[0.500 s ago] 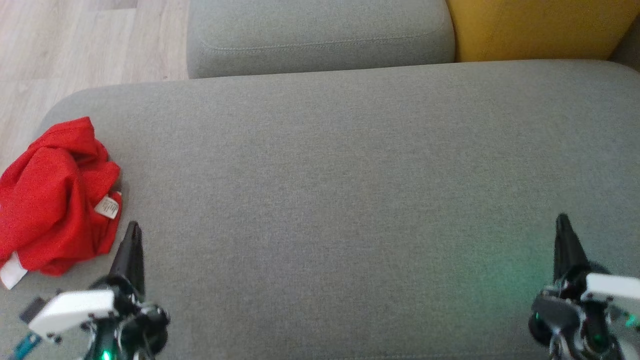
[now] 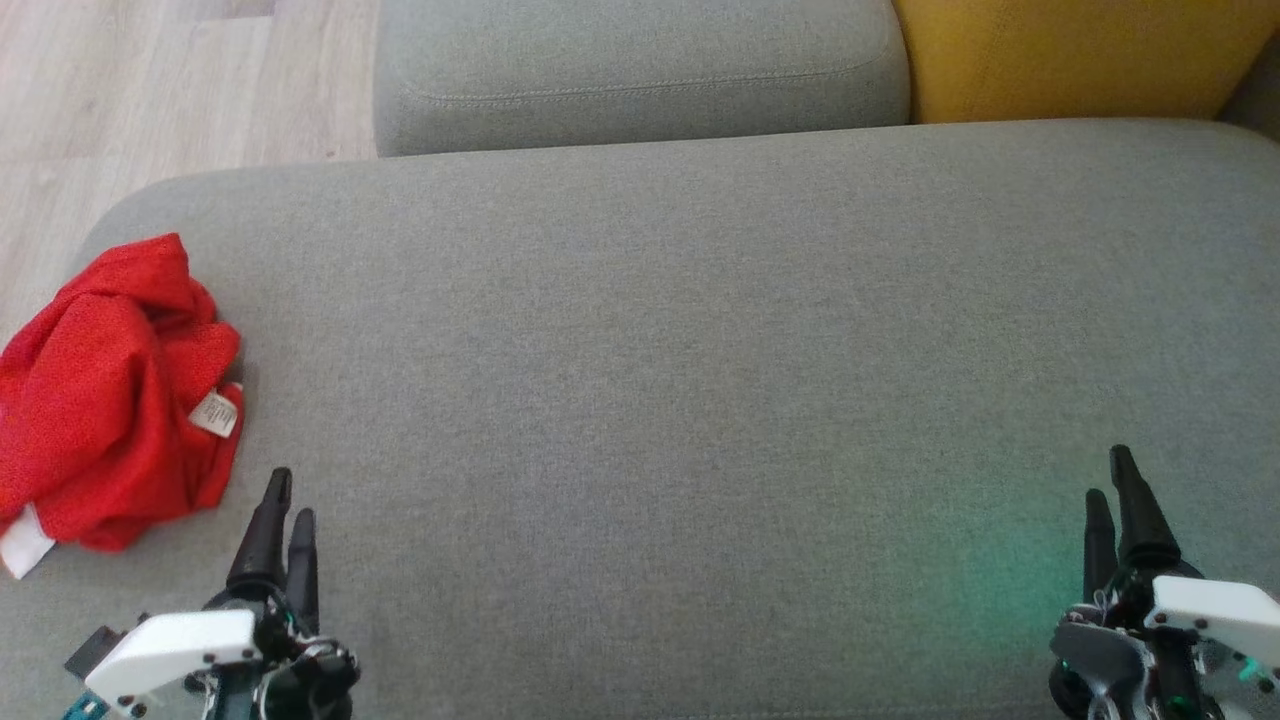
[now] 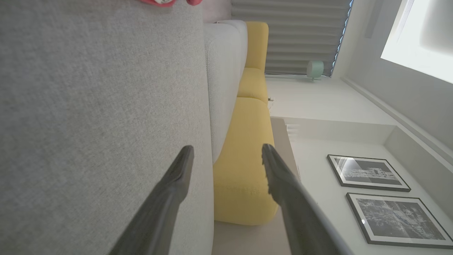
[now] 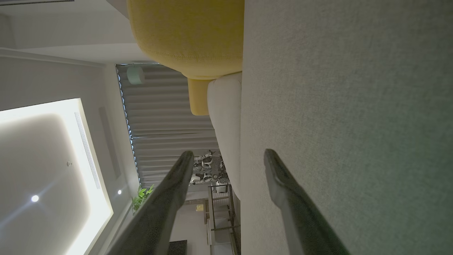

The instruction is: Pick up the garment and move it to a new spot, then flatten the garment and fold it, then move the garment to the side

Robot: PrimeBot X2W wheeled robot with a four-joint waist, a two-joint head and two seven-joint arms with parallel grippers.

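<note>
Right now the red garment (image 2: 110,390) lies crumpled at the left end of the grey seat cushion (image 2: 680,380), white tag showing. Left gripper (image 2: 291,495) is just beside its lower-right corner, not touching, fingers spread w/ nothing btwn. Right gripper (image 2: 1106,475) is well apart at the cushion's right side, also spread, empty. Yellow cushion (image 2: 1080,55) is behind, top right.

Head view: even diffuse light, slightly soft. Faint shadow right of the crumpled red cloth garment (image 2: 100,400). Green tint on the grey fabric sofa seat (image 2: 650,350), lower right. Wrist views: white backlit ceiling panel (image 4: 46,159) clipped at left, and upper right in the other. Straight lines bend at edges, bottom foreground out of focus.
</note>
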